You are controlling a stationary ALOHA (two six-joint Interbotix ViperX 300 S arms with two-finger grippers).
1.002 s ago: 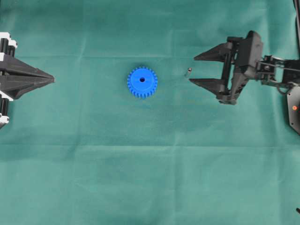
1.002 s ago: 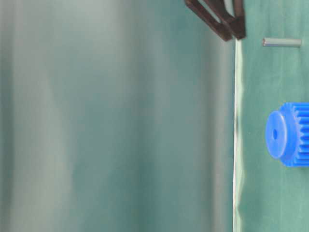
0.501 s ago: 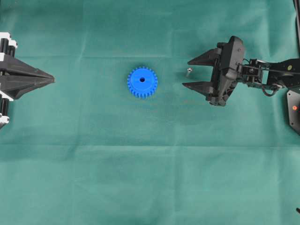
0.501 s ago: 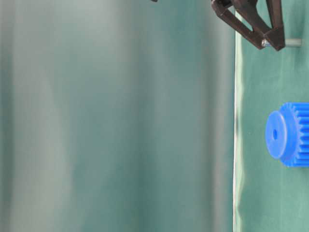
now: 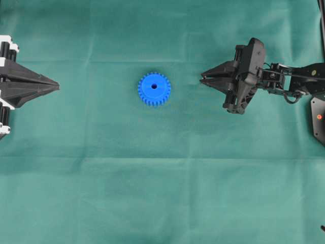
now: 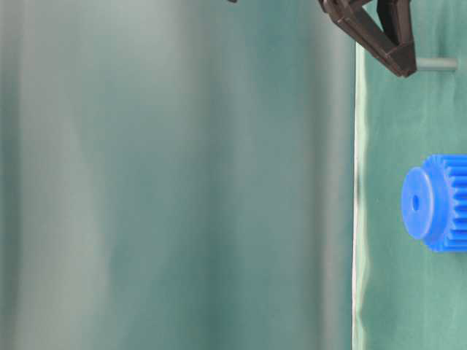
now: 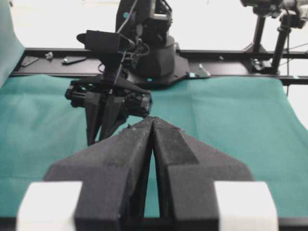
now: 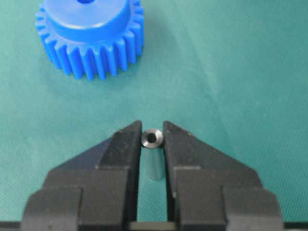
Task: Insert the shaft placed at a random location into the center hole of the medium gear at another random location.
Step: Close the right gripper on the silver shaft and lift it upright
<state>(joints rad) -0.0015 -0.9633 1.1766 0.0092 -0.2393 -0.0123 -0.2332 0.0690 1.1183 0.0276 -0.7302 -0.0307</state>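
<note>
1. Two arms over a green cloth on the table (image 5: 162, 193); medium gear (image 5: 154, 89) lies flat near the middle, hub up, center hole (image 5: 154, 86) open and dark.
2. Right gripper (image 5: 203, 80) sits to the gear's right in the overhead view, well apart from it, tips pointing toward the gear.
3. Right wrist view: the fingers (image 8: 125, 144) are clamped on the shaft (image 8: 153, 144), one pad each side, touching it. Shaft stands upright btwn the tips, its hollow top end facing the camera.
4. Same view: gear (image 8: 89, 36) is ahead of the tips, w/ bare cloth btwn.
5. Table-level view: shaft (image 6: 436, 64) pokes out from the dark fingertips (image 6: 398, 58) toward the cloth; whether its end touches the cloth, can't tell. Gear (image 6: 434, 203) is well off to one side.
6. Left gripper (image 5: 57, 86) is at the far left edge of the overhead view, well apart from the gear. Its fingers (image 7: 125, 159) are pressed together w/ nothing btwn, per the left wrist view.
</note>
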